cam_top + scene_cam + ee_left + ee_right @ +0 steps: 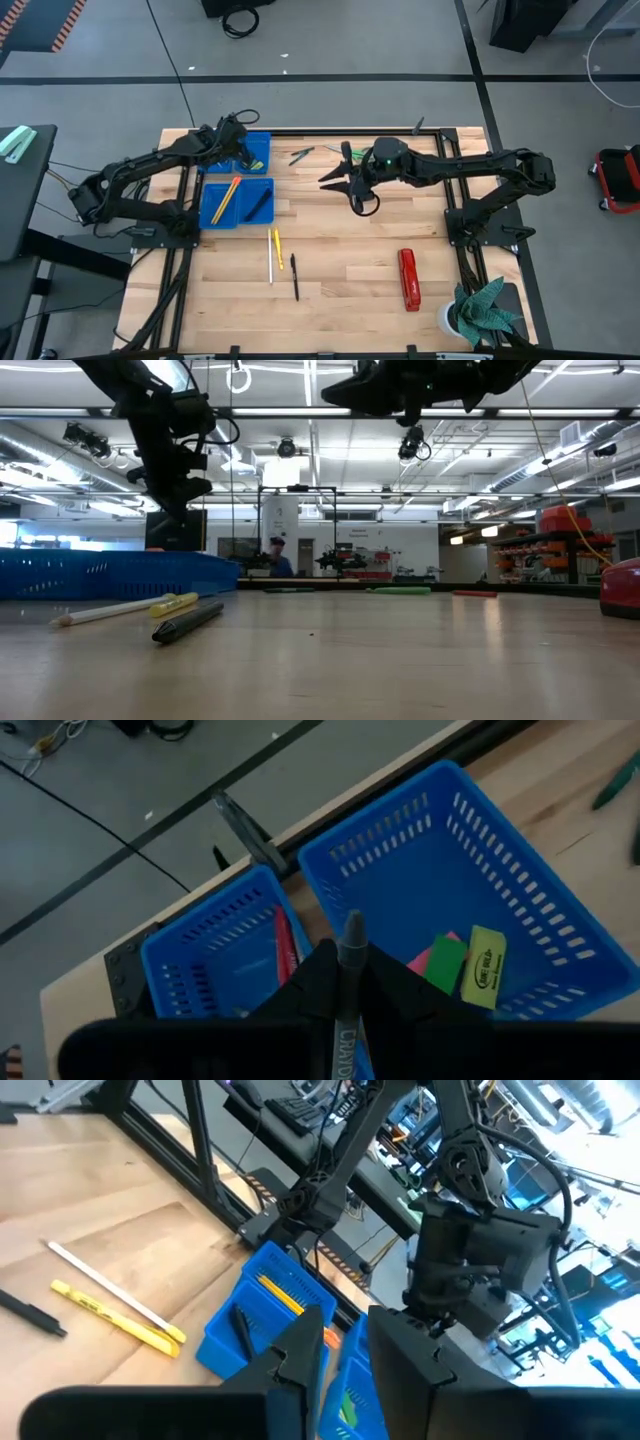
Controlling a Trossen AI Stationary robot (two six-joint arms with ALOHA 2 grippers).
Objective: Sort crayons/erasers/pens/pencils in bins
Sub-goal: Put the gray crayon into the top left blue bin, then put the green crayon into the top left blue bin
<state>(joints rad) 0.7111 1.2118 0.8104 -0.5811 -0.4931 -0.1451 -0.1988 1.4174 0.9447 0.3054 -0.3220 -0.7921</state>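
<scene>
My left gripper (345,970) (241,153) hovers over the blue bins at the table's far left, shut on a grey crayon (350,945). Under it, one bin (520,890) holds a yellow eraser (485,966) beside pink and green ones. The neighbouring bin (200,955) holds a red crayon (283,945). Two nearer bins hold two orange pencils (229,194) and a black pen (258,205). A white pencil (271,258), a yellow pencil (278,247) and a black pen (295,277) lie flat on the table. My right gripper (345,1355) (335,180) hangs open above the table's middle with nothing between its fingers. My left gripper pinches the grey crayon between its two fingers, on the shaft (347,1005) behind the tip. The crayon lies along the fingers, its pointed tip (352,925) jutting past them. The fingers slant down from above the bins. The crayon is lifted clear, above the wall between the two far bins.
A red stapler (408,280) lies near the right front of the table and a potted plant (482,310) stands at the near right corner. Green-handled things (301,155) lie near the far edge. The light wood in the middle and front (350,250) is mostly bare.
</scene>
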